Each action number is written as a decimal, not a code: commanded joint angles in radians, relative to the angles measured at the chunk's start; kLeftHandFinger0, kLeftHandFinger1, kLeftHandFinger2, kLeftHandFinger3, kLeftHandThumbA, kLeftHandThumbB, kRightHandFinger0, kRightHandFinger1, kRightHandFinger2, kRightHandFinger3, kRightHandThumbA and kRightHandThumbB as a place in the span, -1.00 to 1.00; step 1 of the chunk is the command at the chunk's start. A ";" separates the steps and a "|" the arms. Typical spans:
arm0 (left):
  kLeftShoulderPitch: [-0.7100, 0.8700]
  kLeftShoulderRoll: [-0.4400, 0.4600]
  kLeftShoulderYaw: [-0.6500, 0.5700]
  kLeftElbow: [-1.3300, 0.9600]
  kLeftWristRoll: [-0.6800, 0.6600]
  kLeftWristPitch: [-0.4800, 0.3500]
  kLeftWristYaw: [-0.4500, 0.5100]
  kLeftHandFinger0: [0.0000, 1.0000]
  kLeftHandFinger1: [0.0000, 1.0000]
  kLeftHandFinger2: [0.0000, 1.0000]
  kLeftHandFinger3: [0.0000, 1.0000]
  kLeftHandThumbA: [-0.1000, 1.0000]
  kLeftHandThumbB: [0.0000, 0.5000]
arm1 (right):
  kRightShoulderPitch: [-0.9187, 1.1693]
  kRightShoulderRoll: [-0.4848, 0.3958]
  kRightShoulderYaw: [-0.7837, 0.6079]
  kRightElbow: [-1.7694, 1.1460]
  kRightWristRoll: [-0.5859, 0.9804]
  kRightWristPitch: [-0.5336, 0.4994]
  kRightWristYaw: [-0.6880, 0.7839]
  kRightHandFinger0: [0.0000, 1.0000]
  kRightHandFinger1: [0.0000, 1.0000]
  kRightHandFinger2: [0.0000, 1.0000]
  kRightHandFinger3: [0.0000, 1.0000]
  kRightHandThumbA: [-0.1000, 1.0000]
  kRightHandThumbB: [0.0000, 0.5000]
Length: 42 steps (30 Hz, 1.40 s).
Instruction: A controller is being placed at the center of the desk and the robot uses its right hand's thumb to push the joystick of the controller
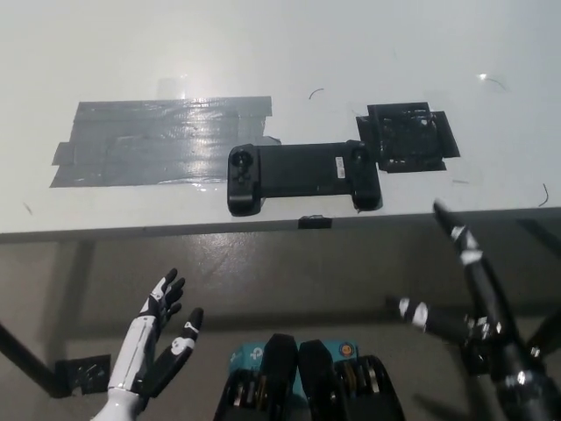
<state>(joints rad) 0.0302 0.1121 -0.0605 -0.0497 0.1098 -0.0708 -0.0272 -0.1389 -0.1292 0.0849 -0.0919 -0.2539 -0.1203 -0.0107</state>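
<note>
A black controller (302,175) lies flat near the front edge of the white desk (280,53), its left joystick (241,161) and right joystick (357,150) at the two ends. My black right hand (465,289) hangs below and to the right of the desk edge, fingers spread, open and apart from the controller. At the lower left my white left hand (158,342) rests below the desk, open with fingers apart.
A wide patch of grey tape (158,140) covers the desk left of the controller. A black taped square (408,136) sits just right of it. A small black tab (314,222) marks the desk's front edge.
</note>
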 commanded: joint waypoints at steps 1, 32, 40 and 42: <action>-0.001 -0.002 -0.010 -0.021 0.018 -0.041 0.000 1.00 1.00 1.00 1.00 0.34 -0.82 | -0.124 0.016 -0.040 -0.026 -0.028 0.067 -0.038 1.00 1.00 1.00 1.00 1.00 0.01; -0.006 0.004 -0.045 -0.046 0.063 -0.025 -0.001 1.00 1.00 1.00 1.00 -0.11 -0.80 | -0.713 0.050 -0.092 0.728 0.019 0.204 -0.111 1.00 1.00 1.00 1.00 0.89 0.20; -0.011 0.004 -0.044 -0.049 0.064 -0.030 -0.004 1.00 1.00 1.00 1.00 -0.09 -0.81 | -0.775 0.057 -0.127 0.910 0.063 0.144 -0.146 1.00 1.00 1.00 1.00 0.86 0.19; -0.014 0.005 -0.045 -0.052 0.061 -0.022 -0.010 1.00 1.00 1.00 1.00 -0.10 -0.81 | -0.781 0.054 -0.122 0.931 0.057 0.140 -0.150 1.00 1.00 1.00 1.00 0.93 0.25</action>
<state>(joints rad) 0.0273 0.1085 -0.1015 -0.0664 0.1586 -0.0736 -0.0278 -0.8460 -0.0771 -0.0268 0.8198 -0.2222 0.0769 -0.1112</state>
